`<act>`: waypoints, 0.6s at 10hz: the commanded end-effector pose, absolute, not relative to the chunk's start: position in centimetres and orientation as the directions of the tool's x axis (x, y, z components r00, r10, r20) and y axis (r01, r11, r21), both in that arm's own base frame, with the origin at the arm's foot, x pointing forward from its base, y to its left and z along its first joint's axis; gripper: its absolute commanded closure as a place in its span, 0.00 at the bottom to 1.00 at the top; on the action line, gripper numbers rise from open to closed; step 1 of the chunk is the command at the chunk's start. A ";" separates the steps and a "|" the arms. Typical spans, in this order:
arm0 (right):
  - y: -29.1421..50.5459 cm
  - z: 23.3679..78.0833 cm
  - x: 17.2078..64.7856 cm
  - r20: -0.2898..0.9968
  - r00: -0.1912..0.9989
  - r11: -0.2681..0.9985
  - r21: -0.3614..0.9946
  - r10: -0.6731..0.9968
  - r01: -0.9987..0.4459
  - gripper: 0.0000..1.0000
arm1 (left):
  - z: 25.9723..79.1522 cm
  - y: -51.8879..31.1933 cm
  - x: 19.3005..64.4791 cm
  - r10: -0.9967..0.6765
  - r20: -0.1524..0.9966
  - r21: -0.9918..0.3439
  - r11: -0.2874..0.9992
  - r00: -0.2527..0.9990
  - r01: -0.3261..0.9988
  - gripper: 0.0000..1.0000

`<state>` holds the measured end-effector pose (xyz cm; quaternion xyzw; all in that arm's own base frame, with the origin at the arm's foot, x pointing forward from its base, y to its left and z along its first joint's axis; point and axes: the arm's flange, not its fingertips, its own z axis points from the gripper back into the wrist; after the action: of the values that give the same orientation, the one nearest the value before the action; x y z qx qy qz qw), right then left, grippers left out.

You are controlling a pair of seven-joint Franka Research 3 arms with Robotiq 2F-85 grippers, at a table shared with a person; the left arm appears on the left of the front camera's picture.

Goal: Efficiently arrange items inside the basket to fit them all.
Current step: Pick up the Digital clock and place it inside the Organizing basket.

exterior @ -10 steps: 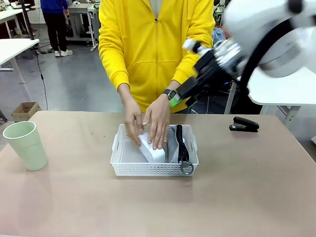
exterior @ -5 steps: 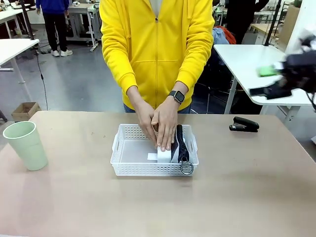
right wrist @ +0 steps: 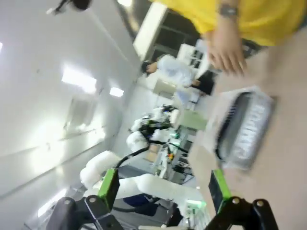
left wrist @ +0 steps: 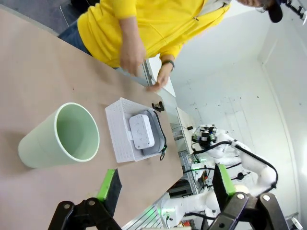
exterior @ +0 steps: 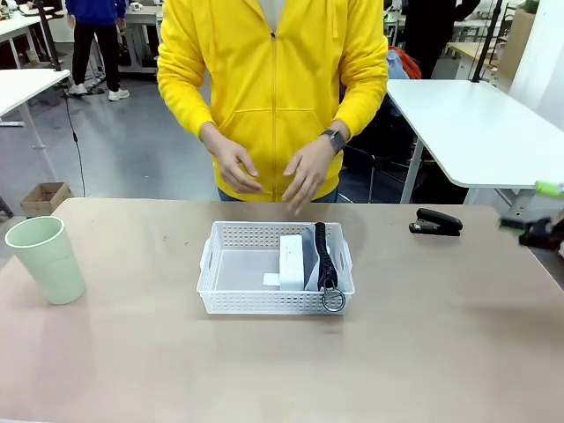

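Spread across the foreground, a tan table [exterior: 441, 352]. At its far edge, a person [exterior: 273, 79] in a yellow hoodie, one hand [exterior: 231, 166] and the other hand [exterior: 307, 174], this one with a watch [exterior: 334, 140] at the wrist, both raised above the table with fingers loosely spread and gripping nothing.

At the table's middle, a shallow white basket [exterior: 275, 302] with lattice sides, its left half bare. Near the left edge, well apart from the basket, a pale green cup [exterior: 48, 258], upright and mouth up.

Along the basket's right wall, a grey pouch [exterior: 308, 256] on edge, a black strap [exterior: 321, 251] over its top and a metal ring [exterior: 333, 300] at the near wall. Just left of the pouch and touching it, a white box [exterior: 292, 262], also on edge. Far and to the right of the basket, well apart from it, a black stapler [exterior: 436, 222] flat on the table.

At the right edge, beyond the stapler, the right gripper [exterior: 536, 211], blurred; in its wrist view [right wrist: 164, 187], jaws wide apart with nothing between. In the left wrist view, the left gripper [left wrist: 166, 184], likewise wide apart and bare, above the near side of the table, with the cup [left wrist: 60, 136] and the basket [left wrist: 120, 139] beyond.
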<state>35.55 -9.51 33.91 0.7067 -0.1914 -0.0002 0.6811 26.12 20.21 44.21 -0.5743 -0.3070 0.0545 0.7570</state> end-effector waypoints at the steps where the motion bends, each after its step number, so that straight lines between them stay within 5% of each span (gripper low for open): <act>1: -9.5 37.4 34.4 0.300 0.919 -0.034 0.947 -0.257 -0.319 0.00 | 44.3 20.1 26.1 0.441 0.423 -0.897 0.325 0.792 0.298 0.00; 6: -9.5 37.4 34.4 0.300 0.919 -0.034 0.947 -0.257 -0.319 0.00 | 44.3 20.1 26.1 0.441 0.423 -0.897 0.325 0.792 0.298 0.00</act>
<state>34.85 -9.79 37.44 0.7153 -0.2119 0.0300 0.6653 26.13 20.22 44.22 -0.5742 -0.3070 0.0544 0.7570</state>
